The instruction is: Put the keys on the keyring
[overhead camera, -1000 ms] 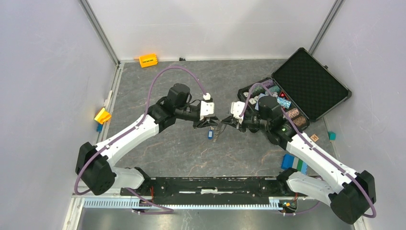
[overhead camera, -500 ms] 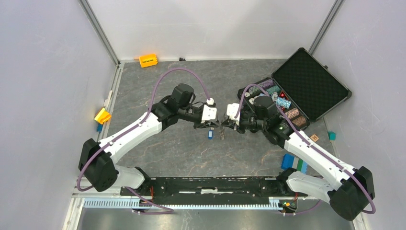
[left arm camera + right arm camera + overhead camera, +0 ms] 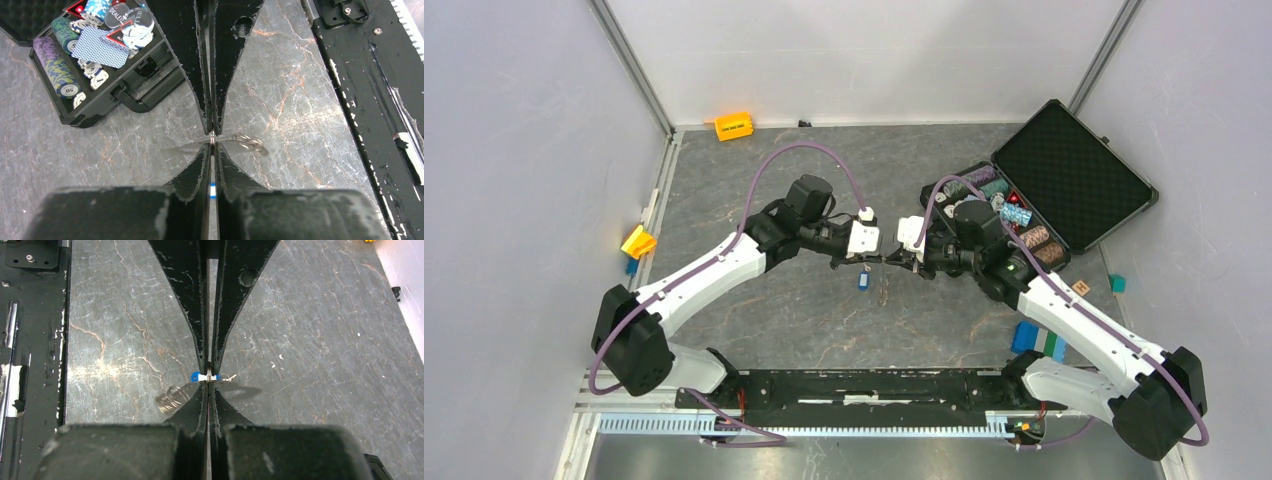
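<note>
The left claw [image 3: 865, 262] and the right claw [image 3: 896, 260] meet tip to tip over the middle of the grey marbled tabletop [image 3: 804, 320], each reaching in from its own side. Seen from the left wrist, the left claw is pinched almost shut, with only a hairline slit between its fingers [image 3: 199, 165], and its tips press straight against the tips of the opposite claw. Seen from the right wrist, the right claw is clenched completely, its fingers [image 3: 196, 402] lying flat together. The keyring [image 3: 248, 143] sits right at that meeting point, gripped by both sets of tips and held up off the tabletop. Its coiled metal loop sticks out to one side, and a thin grey key [image 3: 241, 390] juts out to the other. A small blue tag [image 3: 863, 281] lies on the tabletop below the left claw's tip, and its blue and white shows through the slit in that claw. Exactly which strand of metal each claw bites is too small to make out. An open black case [image 3: 1079, 190] of poker chips lies well apart, behind the right arm.
</note>
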